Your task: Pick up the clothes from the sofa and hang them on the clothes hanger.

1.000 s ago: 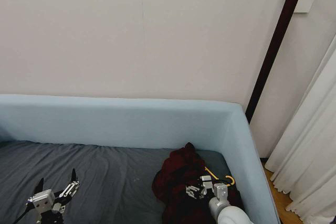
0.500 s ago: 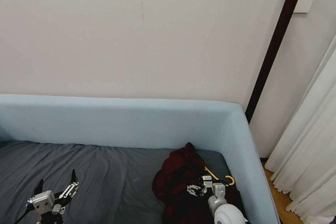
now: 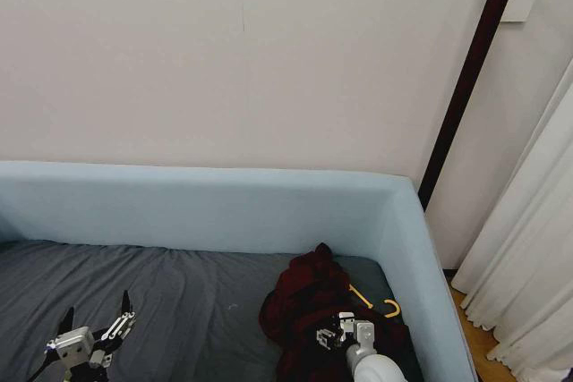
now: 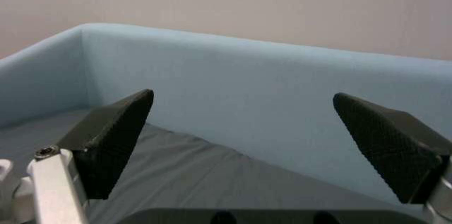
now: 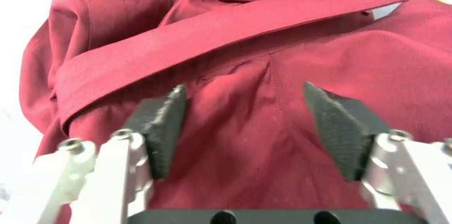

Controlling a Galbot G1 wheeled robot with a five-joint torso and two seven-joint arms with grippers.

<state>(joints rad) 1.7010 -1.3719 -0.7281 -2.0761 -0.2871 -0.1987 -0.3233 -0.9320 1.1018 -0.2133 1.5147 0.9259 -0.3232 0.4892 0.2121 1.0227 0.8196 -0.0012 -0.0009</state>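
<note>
A crumpled dark red garment [image 3: 304, 301] lies on the grey seat at the right end of the light blue sofa [image 3: 224, 203]. A yellow hanger hook [image 3: 387, 308] pokes out beside it. My right gripper [image 3: 333, 335] hovers right over the garment, open, its black pads [image 5: 164, 128] straddling a fold of red cloth [image 5: 247, 102] and closing on it. My left gripper [image 3: 94, 328] waits high over the seat at the left, open and holding nothing; its wrist view has both pads [image 4: 113, 139] wide apart before the sofa back [image 4: 247, 107].
A dark clothes-rack pole [image 3: 466, 78] rises at the right behind the sofa arm. White curtains [image 3: 528, 257] hang at the far right. The wall [image 3: 224, 51] is plain. The grey seat [image 3: 179, 301] between the grippers is bare.
My right gripper has drawn back and down toward the lower edge of the head view, settling lower over the garment. The left gripper has stayed at the same height. The garment has not moved.
</note>
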